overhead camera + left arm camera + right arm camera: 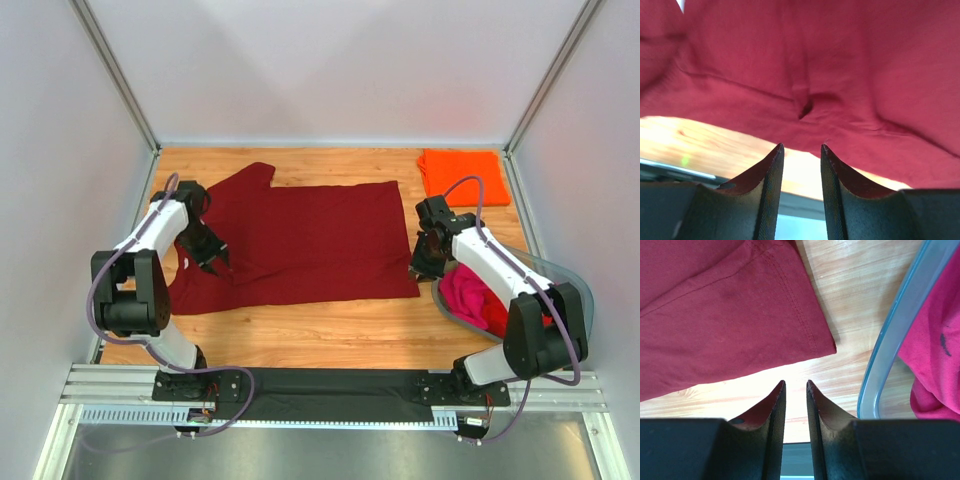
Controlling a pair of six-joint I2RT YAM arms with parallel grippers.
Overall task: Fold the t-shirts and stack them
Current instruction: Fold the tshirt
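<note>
Fingers [767, 185] of the left gripper [801, 147] stand a little apart with nothing between them, at the near edge of the dark maroon t-shirt [310, 240], whose cloth is puckered just ahead of the tips. The right gripper [795, 384] is also slightly parted and empty. It sits over the bare wooden table [850, 290], just short of the maroon shirt's hemmed near-right corner.

Beside that gripper, on its right, curves the rim of the grey translucent tub [892, 335]. Inside lies a bunched magenta-pink t-shirt [935, 340], with a red t-shirt [497, 318] next to it on the near side.

The maroon shirt lies spread flat across the middle of the table. A folded orange t-shirt [463, 177] rests in the far right corner, apart from both.
</note>
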